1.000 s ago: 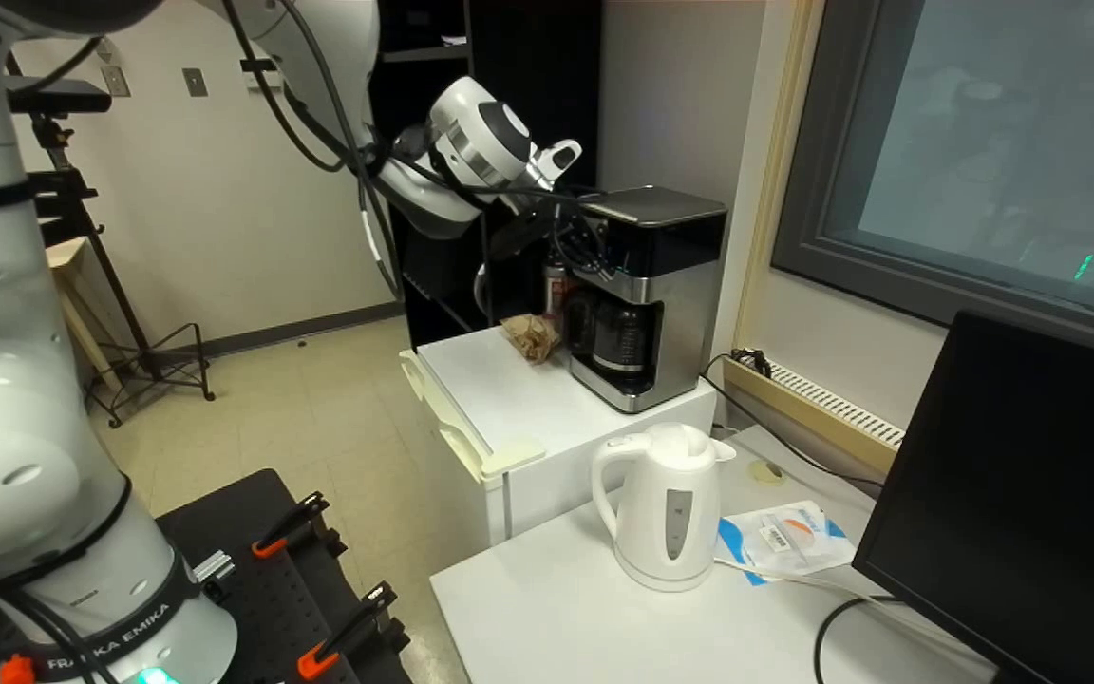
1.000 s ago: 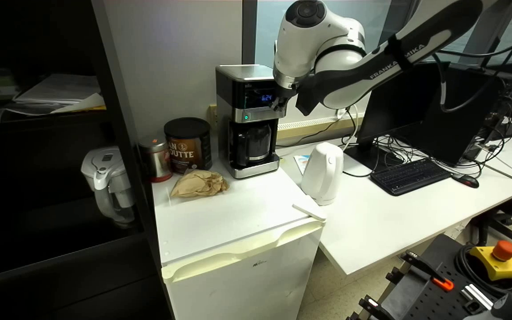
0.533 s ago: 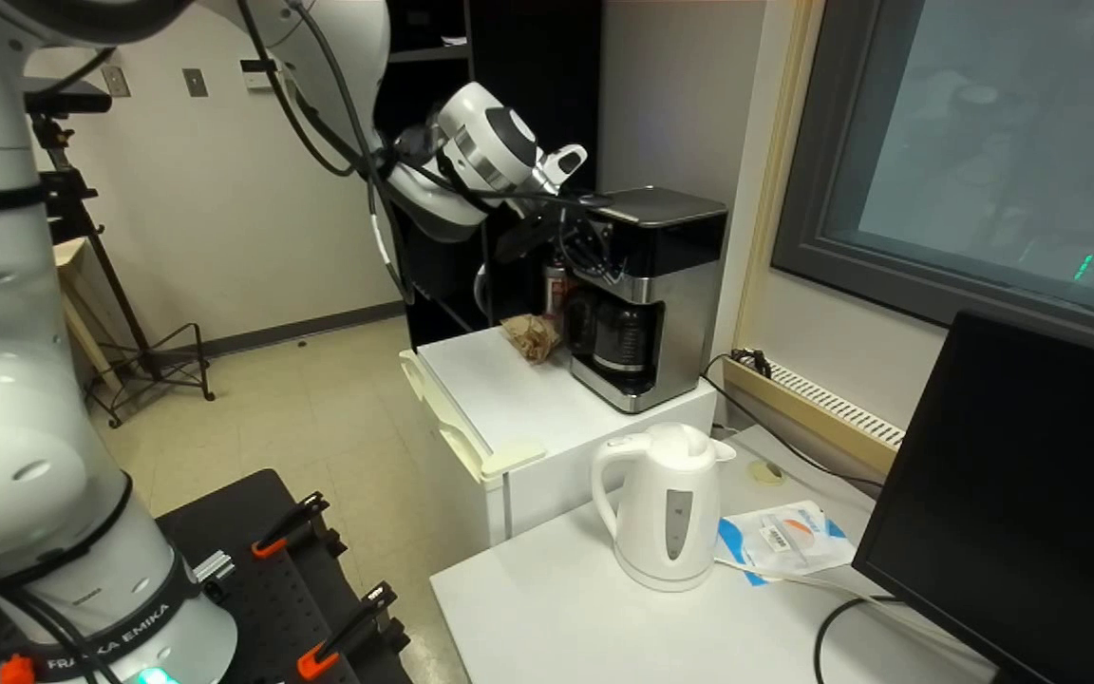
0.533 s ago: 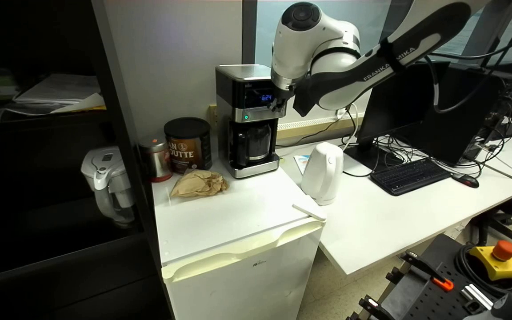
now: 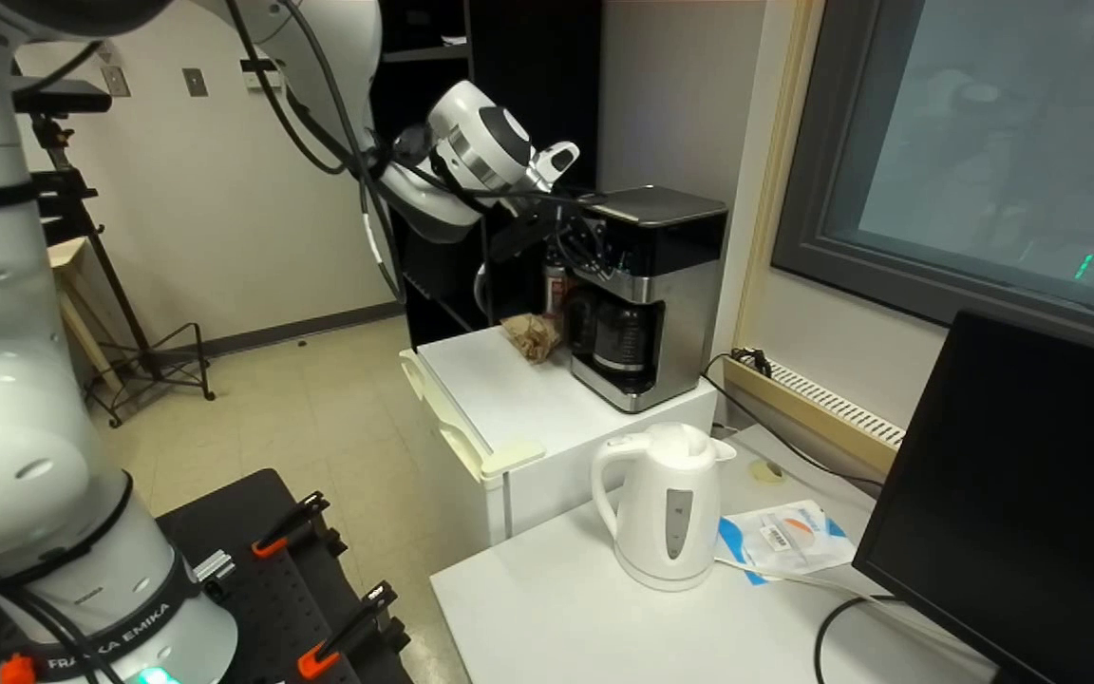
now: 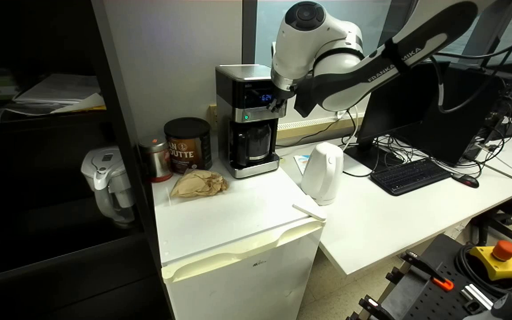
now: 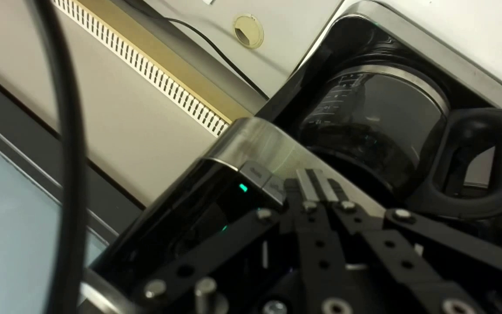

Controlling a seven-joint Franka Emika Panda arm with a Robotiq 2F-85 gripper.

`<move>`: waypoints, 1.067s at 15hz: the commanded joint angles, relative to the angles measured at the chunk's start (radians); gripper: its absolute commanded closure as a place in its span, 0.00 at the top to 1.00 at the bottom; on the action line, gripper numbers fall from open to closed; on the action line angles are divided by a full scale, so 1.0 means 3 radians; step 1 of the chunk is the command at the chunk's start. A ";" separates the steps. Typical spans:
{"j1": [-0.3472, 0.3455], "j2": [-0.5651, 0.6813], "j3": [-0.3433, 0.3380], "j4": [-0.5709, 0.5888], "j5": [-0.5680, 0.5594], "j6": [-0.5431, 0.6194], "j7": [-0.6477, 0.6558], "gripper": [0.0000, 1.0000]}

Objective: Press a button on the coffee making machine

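The coffee making machine (image 5: pixel 689 313) is black and silver with a dark glass carafe (image 5: pixel 621 334). In an exterior view its front (image 6: pixel 258 116) shows a lit blue clock display and a green light on the silver band. In the wrist view, two grey buttons (image 7: pixel 255 172) sit at the edge of the silver band (image 7: pixel 273 144), beside a green light. My gripper (image 7: pixel 316 185) is shut and empty, its tips together over the band beside the buttons, partly covering one. I cannot tell whether the tips touch. In an exterior view the gripper (image 6: pixel 276 105) is at the right part of the machine's front.
The machine stands on a white fridge (image 6: pixel 238 218). A paper bag (image 6: pixel 200 183), a coffee can (image 6: pixel 188 144) and a metal canister (image 6: pixel 156 158) are beside it. A white kettle (image 5: pixel 670 508) and a monitor (image 5: pixel 1022 494) stand on the desk. A cable (image 7: pixel 66 152) crosses the wrist view.
The arm has shifted slightly towards the machine and then partly back. In an exterior view the fingertips are a little further left than a second ago. The machine has not moved.
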 commanded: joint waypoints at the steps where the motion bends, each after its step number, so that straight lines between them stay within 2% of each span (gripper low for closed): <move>1: -0.0022 -0.0441 0.0001 -0.0469 -0.0192 0.0236 -0.0132 0.01; 9: -0.0007 -0.1213 -0.0005 -0.1283 -0.0455 0.0395 -0.0300 0.00; 16: -0.0005 -0.1657 0.0002 -0.1725 -0.0762 0.0491 -0.0243 0.00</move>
